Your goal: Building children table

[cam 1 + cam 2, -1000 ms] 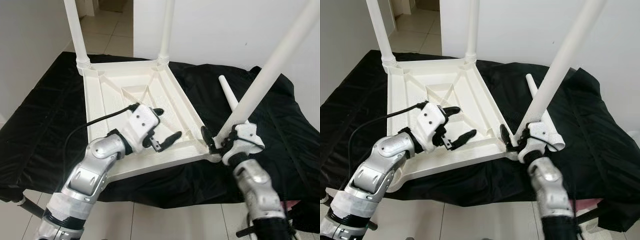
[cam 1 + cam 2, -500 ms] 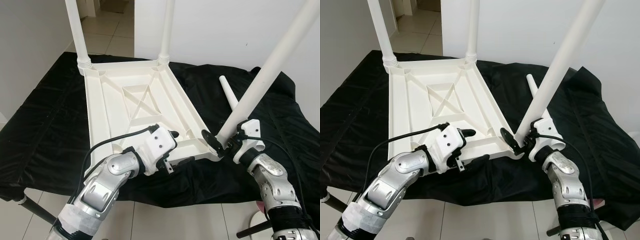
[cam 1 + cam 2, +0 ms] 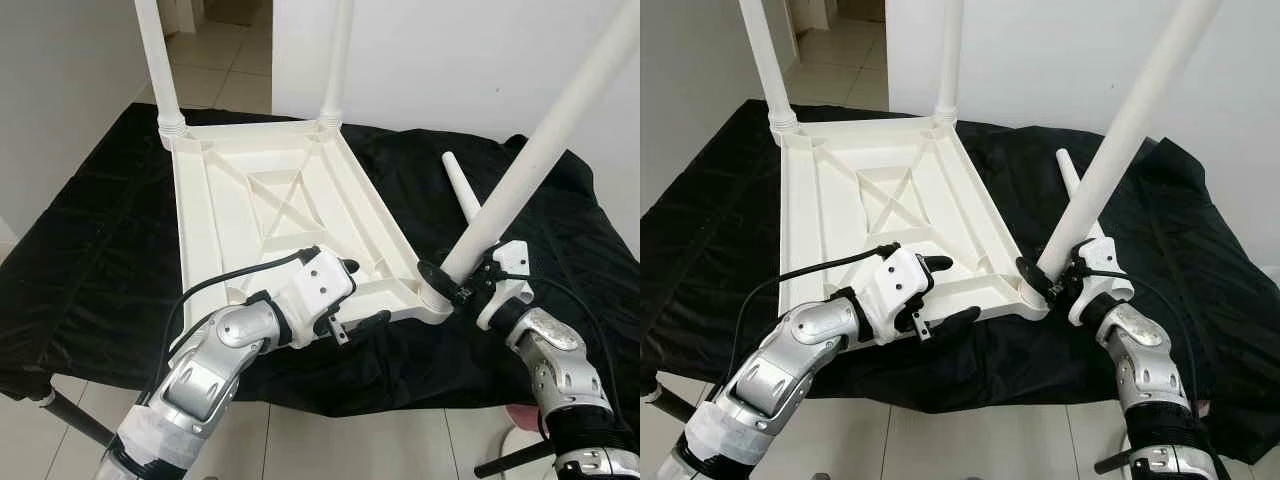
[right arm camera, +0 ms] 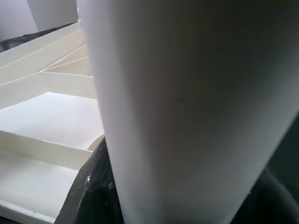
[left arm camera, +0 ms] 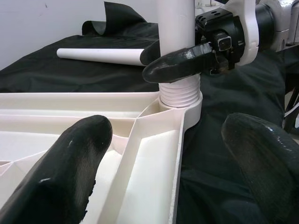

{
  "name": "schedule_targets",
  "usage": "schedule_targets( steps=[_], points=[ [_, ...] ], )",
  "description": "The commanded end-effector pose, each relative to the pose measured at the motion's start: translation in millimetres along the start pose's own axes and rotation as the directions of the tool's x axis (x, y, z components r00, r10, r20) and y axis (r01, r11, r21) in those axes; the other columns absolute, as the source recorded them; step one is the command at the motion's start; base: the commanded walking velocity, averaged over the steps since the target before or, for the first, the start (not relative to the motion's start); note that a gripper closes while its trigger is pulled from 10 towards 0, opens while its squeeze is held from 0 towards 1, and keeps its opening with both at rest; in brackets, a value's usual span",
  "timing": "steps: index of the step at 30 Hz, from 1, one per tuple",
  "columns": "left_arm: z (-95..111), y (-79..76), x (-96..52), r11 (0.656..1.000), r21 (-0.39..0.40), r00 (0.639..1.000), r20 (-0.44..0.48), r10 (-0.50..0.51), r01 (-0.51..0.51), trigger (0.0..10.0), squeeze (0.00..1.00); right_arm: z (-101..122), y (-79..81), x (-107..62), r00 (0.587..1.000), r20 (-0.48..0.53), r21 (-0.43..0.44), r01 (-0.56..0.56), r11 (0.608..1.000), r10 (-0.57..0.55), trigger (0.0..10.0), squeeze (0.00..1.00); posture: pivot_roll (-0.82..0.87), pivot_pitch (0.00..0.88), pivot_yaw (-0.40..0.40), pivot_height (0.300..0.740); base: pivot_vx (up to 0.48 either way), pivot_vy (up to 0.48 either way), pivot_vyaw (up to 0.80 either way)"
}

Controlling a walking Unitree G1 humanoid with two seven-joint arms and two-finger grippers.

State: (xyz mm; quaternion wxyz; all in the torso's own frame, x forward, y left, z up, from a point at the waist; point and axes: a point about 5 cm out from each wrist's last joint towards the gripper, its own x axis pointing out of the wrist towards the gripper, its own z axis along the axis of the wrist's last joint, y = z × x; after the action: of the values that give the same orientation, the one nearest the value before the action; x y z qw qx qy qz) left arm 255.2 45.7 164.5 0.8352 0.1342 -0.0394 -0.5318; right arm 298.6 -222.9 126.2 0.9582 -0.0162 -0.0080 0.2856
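I read no brand, label or writing on any part. Nearest me, my left gripper (image 3: pixel 350 305) straddles the near edge of the upturned white tabletop (image 3: pixel 270 215), fingers spread wide, one above the rim and one outside it, gripping nothing. At the near right corner, my right gripper (image 3: pixel 452 284) is clamped on the base of a white leg (image 3: pixel 545 145) seated in the corner socket and leaning right. A loose leg (image 3: pixel 461 189) lies on the black cloth (image 3: pixel 90 230) beyond. Two fitted legs (image 3: pixel 158 65) stand at the far corners.
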Motion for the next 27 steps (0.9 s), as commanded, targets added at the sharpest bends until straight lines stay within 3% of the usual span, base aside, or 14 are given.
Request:
schedule_targets(
  steps=[1,2,3,13,20,26,27],
  points=[
    [5,2.5,1.0,1.0,0.018,1.0,0.003,0.014,-0.014,10.0,0.0,-5,-0.4,-4.0,1.0,-0.002,0.034,0.007,0.999,-0.007,0.0,0.0,0.02,0.007,-0.065,0.74,0.0,0.0,0.0],
    [5,2.7,1.1,1.0,0.019,1.0,0.004,0.014,-0.014,10.0,0.0,-5,0.6,-4.0,1.0,-0.004,0.036,0.01,0.999,-0.01,0.0,0.0,0.02,0.007,-0.065,0.74,0.0,0.0,0.0],
    [5,2.9,1.2,1.0,0.018,1.0,0.005,0.014,-0.014,10.0,0.0,-6,1.8,-3.8,1.0,-0.007,0.037,0.025,0.999,-0.024,10.0,0.0,0.02,0.007,-0.065,0.74,0.0,0.0,0.0],
    [5,3.5,2.2,1.0,0.014,1.0,0.006,0.022,-0.022,10.0,0.0,-9,4.7,0.5,0.989,-0.033,0.063,0.145,0.987,-0.143,10.0,0.0,0.01,0.009,-0.064,0.74,0.0,0.0,0.0],
    [4,0.4,1.6,1.0,0.003,1.0,0.006,0.022,-0.022,10.0,0.0,-7,18.9,7.1,0.985,-0.053,0.073,0.17,0.983,-0.166,10.0,0.0,0.01,0.009,-0.065,0.74,0.0,0.0,0.0],
    [3,-0.4,1.1,1.0,-0.003,1.0,0.005,0.026,-0.026,10.0,0.0,-3,32.8,13.1,0.959,-0.052,0.082,0.281,0.956,-0.278,10.0,0.0,0.01,0.007,-0.071,0.74,0.0,0.0,0.0],
    [3,-0.3,1.2,1.0,-0.002,1.0,0.004,0.027,-0.027,10.0,0.0,-4,35.7,14.0,0.938,-0.056,0.098,0.345,0.934,-0.341,10.0,0.0,0.01,0.004,-0.071,0.74,0.0,0.0,0.0]
  ],
)
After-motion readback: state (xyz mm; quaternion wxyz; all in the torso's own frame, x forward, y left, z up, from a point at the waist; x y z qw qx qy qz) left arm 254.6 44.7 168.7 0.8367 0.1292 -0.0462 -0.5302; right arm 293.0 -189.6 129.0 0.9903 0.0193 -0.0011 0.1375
